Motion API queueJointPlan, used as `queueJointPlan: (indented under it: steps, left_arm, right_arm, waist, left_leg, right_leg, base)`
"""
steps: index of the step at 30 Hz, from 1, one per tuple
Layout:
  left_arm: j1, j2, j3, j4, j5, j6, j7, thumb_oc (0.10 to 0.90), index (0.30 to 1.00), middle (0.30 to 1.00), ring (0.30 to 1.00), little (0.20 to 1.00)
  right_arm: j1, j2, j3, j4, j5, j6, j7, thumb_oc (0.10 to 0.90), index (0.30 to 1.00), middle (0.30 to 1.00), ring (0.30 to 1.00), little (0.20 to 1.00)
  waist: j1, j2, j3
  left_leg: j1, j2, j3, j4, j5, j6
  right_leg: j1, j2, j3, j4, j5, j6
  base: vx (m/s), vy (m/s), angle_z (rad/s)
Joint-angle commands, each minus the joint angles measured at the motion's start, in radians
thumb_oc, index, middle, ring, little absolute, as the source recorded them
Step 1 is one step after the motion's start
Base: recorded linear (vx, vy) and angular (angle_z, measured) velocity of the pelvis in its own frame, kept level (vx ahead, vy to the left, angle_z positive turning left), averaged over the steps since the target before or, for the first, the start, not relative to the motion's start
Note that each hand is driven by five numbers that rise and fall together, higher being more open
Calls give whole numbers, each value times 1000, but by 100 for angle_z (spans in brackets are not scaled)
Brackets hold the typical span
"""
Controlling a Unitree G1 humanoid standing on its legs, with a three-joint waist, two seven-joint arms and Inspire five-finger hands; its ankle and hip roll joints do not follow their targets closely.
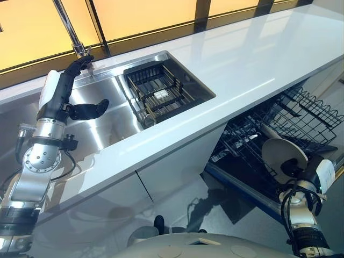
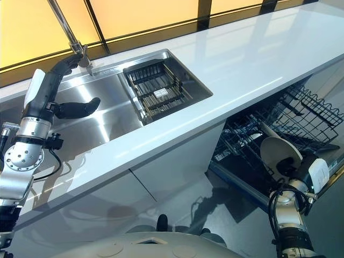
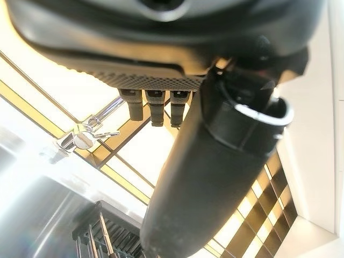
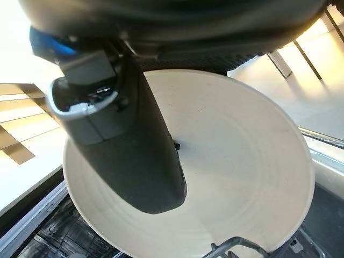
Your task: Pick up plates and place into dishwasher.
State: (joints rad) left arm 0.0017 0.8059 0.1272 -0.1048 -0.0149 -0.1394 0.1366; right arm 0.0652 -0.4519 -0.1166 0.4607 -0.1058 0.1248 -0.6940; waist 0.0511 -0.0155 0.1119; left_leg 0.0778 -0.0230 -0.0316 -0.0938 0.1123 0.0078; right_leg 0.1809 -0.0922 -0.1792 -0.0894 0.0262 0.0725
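The right hand [image 4: 134, 156] pinches the plate [image 1: 284, 157] over the dishwasher rack [image 1: 301, 115] at 4 o'clock; misaligned tines risk a slip. The left hand [image 1: 64, 97] hangs with fingers spread.

The right hand's [image 4: 134, 161] fingers lie hidden behind the plate [image 4: 242, 161]. The dishwasher rack [image 1: 301, 115] and the faucet [image 1: 67, 24] run off the edge.
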Motion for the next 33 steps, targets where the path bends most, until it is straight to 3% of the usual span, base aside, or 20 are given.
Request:
queueJointPlan:
  steps: [1, 9, 21, 22, 23, 33]
  left_arm:
    - [-67, 37, 74, -61, -2, -38, 41, 800, 900, 900, 900, 900]
    - [-117, 37, 0, -55, -8, -22, 8, 800, 900, 900, 900, 900]
    - [-159, 23, -66, -56, -21, -12, -36, 800, 900, 900, 900, 900]
    - [-159, 21, -68, -57, -21, -10, -38, 800, 900, 900, 900, 900]
    - [-160, 21, -69, -56, -23, -9, -39, 800, 900, 900, 900, 900]
    - [-140, 2, -64, -53, -25, -20, -45, 800, 900, 900, 900, 900]
  right_arm:
    - [-102, -99, 73, -24, -32, -45, -17, 100, 300, 300, 300, 200]
    - [-241, -142, 167, 44, -10, -5, -7, 100, 300, 300, 300, 200]
    - [-358, -121, 278, 148, 12, 51, 13, 116, 314, 314, 314, 216]
    - [-361, -120, 281, 151, 14, 51, 13, 613, 740, 740, 740, 713]
    - [-364, -120, 282, 153, 15, 51, 13, 800, 900, 900, 900, 900]
    - [-320, -96, 246, 114, 61, 6, -12, 800, 900, 900, 900, 900]
  waist:
    - [28, 26, -53]
    - [74, 26, -55]
    - [126, 25, -69]
    - [127, 25, -69]
    - [128, 25, -68]
    - [114, 29, -66]
  left_leg:
    - [54, -5, 46, 23, -144, -2]
    - [48, -12, 23, 37, -148, -4]
    - [47, -20, 1, 35, -143, -9]
    - [46, -20, 0, 35, -143, -9]
    - [46, -20, -1, 35, -143, -10]
    - [59, -21, 13, 25, -144, -9]
  right_leg:
    - [-59, 10, -26, 116, -80, 30]
    - [-42, 3, -56, 99, -76, 28]
    - [-18, -1, -94, 66, -68, 23]
    - [-18, -2, -95, 65, -67, 22]
    - [-17, -2, -95, 63, -66, 22]
    - [-14, -4, -88, 54, -60, 27]
  base:
    - [73, 1, 4]
    - [58, 2, 9]
    - [31, 15, 15]
    - [0, 0, 0]
    - [0, 0, 0]
    - [-1, 7, 0]
